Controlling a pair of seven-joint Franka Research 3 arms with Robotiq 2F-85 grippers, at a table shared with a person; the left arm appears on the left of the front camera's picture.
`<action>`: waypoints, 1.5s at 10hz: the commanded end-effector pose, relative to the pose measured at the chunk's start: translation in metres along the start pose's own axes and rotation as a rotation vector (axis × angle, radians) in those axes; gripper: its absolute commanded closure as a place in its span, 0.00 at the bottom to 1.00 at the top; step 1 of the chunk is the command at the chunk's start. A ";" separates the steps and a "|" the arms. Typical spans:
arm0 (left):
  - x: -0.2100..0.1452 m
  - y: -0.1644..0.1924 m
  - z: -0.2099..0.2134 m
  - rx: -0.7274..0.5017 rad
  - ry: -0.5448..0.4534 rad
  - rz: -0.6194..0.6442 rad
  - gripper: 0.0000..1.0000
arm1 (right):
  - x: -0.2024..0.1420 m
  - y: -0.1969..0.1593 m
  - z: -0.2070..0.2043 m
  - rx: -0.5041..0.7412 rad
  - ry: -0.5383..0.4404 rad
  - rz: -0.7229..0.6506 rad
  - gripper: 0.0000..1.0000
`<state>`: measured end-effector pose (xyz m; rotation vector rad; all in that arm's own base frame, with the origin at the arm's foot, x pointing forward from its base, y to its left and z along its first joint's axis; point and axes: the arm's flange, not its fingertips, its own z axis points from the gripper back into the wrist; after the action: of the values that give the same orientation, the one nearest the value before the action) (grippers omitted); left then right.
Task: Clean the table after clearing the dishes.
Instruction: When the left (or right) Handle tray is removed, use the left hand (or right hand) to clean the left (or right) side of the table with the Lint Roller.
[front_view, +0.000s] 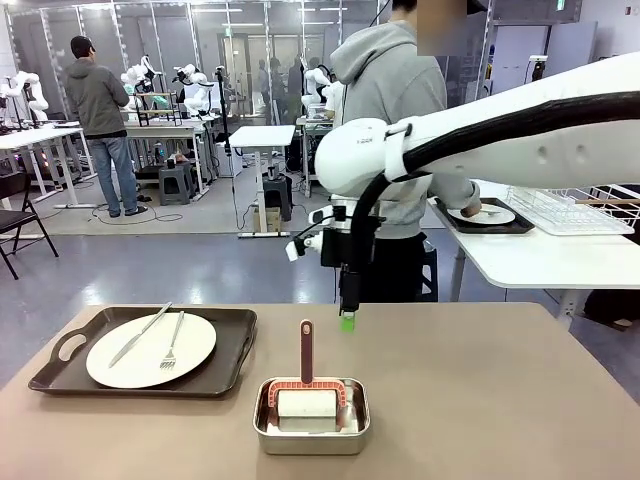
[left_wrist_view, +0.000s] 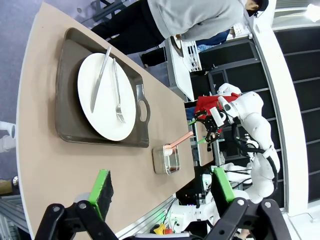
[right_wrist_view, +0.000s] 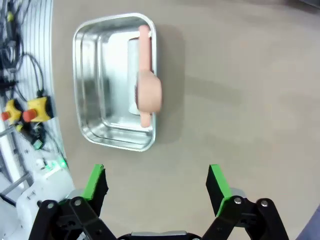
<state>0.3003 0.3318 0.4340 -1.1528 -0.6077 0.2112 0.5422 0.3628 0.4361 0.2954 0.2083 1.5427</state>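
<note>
On the tan table (front_view: 480, 400) at the left, a dark tray (front_view: 225, 365) carries a white plate (front_view: 150, 350) with a knife and fork; both also show in the left wrist view, tray (left_wrist_view: 67, 115) and plate (left_wrist_view: 107, 97). A second plate (front_view: 480, 214) lies on a dark tray on the white side table, with the person's hand at it. My right gripper (front_view: 347, 318) hangs fingers-down above the table's middle, behind the steel pan. In its own view, the right gripper (right_wrist_view: 156, 182) is open and empty. My left gripper (left_wrist_view: 162, 187) is open, high above the table's near edge.
A small steel pan (front_view: 311, 417) near the front edge holds a white roller with a pink handle (front_view: 306, 350), seen from above in the right wrist view as pan (right_wrist_view: 95, 85) and handle (right_wrist_view: 146, 75). A white wire rack (front_view: 565, 210) stands on the side table.
</note>
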 end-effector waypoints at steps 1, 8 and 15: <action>-0.001 -0.003 0.005 -0.002 0.011 -0.008 0.00 | 0.023 -0.013 -0.005 0.051 0.065 0.069 0.00; -0.001 -0.003 0.005 -0.002 0.011 -0.008 0.00 | 0.051 -0.017 -0.035 0.067 0.106 0.020 0.00; -0.001 -0.003 0.005 -0.002 0.011 -0.008 0.00 | 0.077 -0.023 -0.039 0.126 0.122 -0.007 0.00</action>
<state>0.3003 0.3319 0.4340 -1.1528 -0.6078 0.2113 0.5457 0.4310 0.3894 0.3162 0.3895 1.5651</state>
